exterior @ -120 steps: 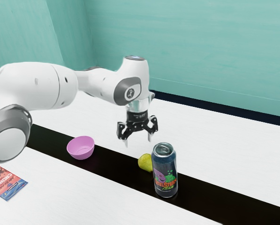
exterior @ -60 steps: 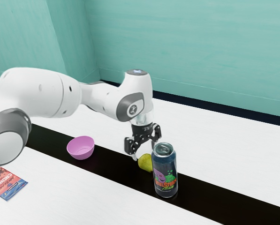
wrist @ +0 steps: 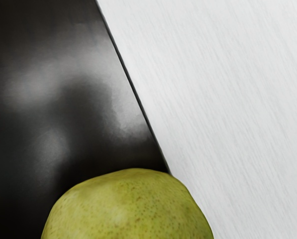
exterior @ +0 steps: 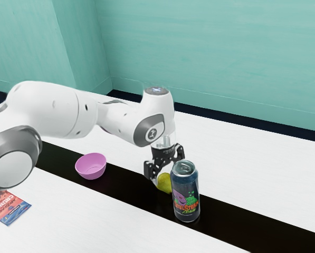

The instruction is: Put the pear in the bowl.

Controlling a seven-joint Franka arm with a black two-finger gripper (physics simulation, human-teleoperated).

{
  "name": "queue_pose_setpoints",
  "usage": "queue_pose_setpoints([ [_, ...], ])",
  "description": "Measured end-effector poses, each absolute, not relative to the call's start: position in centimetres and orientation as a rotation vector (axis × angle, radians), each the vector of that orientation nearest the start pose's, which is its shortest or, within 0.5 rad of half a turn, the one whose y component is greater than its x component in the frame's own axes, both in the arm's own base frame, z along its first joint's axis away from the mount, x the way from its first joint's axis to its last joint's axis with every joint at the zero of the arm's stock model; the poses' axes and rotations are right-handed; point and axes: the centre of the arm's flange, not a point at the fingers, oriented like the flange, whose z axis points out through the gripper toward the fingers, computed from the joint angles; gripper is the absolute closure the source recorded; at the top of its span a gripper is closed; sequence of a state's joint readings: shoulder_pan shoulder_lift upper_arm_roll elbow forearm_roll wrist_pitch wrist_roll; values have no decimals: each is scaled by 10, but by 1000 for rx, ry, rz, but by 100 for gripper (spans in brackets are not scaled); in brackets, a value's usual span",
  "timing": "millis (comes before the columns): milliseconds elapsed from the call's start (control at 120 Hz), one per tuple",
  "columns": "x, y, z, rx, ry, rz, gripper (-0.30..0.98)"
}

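Dark blue, a drinks can [exterior: 185,194] stands at about four o'clock from the green pear [exterior: 164,183], which sits on the desk [exterior: 252,158] within the spread, released hand [exterior: 165,178], a pink bowl [exterior: 91,167] toward nine o'clock in the exterior view.

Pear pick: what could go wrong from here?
The can looks close to the gripper in the exterior view; a sideways drift could knock it over.
The pear is rounded, so an off-center grip might let it roll or slip.
The bowl sits apart, toward the exterior view's left; a low carry could catch its rim.
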State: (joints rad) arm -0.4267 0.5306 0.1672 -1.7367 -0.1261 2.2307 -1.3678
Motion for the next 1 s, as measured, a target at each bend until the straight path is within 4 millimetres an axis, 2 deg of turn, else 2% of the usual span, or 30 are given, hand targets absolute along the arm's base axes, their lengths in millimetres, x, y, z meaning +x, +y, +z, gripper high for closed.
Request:
queue_pose_setpoints([
  [400,638,-179,241,-2593,-1716,57,0],
  [650,638,-179,234,-2591,-1715,61,1],
  [733,639,-179,234,-2593,-1716,57,5],
  [908,639,-179,235,-2597,-1713,51,22],
  [1000,639,-179,235,-2597,-1707,51,21],
])
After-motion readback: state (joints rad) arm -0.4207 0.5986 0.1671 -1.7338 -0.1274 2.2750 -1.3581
